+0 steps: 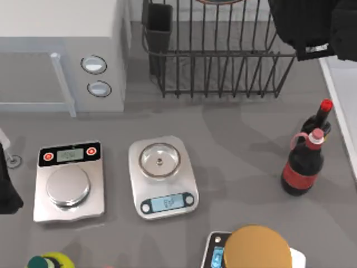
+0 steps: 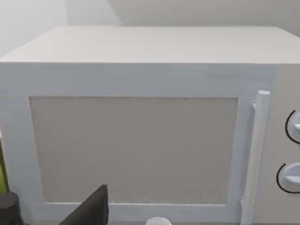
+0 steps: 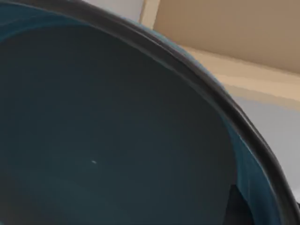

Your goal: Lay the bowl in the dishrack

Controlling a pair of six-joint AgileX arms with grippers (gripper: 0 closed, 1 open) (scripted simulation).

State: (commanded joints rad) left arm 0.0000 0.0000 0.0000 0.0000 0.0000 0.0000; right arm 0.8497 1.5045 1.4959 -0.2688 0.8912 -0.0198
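Right gripper fingers can't be made out; the right arm hangs over the dishrack's right end at the back of the table, with the bowl filling its wrist view, dark teal inside, dark rim. Probably held at that rim. Bowl looks rigid, glazed, likely slick and breakable, so a rim pinch and gentle lowering between tines suits. Left arm sits parked at the left edge, facing the microwave.

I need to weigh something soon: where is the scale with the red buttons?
The scale with the red buttons sits at the table's left side in the top view, in front of the microwave and just left of the silver scale.
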